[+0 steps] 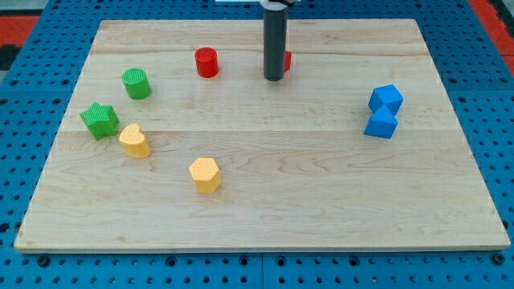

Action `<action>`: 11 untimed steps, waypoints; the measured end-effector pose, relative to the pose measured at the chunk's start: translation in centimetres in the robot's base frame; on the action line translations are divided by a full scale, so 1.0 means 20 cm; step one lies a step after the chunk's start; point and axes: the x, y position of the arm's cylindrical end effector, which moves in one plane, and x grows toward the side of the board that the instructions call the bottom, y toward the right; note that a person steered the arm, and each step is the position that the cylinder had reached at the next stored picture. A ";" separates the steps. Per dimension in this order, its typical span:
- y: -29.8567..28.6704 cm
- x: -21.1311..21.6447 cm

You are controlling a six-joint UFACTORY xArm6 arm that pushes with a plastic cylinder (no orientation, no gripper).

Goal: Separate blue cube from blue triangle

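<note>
Two blue blocks touch each other at the view's right. The upper one looks like the blue cube [386,98]. The lower one looks like the blue triangle [381,124]; the shapes are hard to tell apart. My tip [274,79] rests on the board near the view's top centre, well to the left of both blue blocks. It stands just in front of a small red block [287,60] that it mostly hides.
A red cylinder [206,62] sits left of my tip. A green cylinder [136,83], a green star [99,120], a yellow heart-like block [135,140] and a yellow hexagon-like block [205,174] lie on the wooden board's [265,209] left half.
</note>
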 end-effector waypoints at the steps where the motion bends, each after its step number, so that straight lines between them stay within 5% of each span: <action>1: 0.04 -0.05; 3: 0.84 -0.05; 5: 1.32 0.36; 6: 1.08 0.44; 9: 0.73 0.25; 11: 0.59 0.45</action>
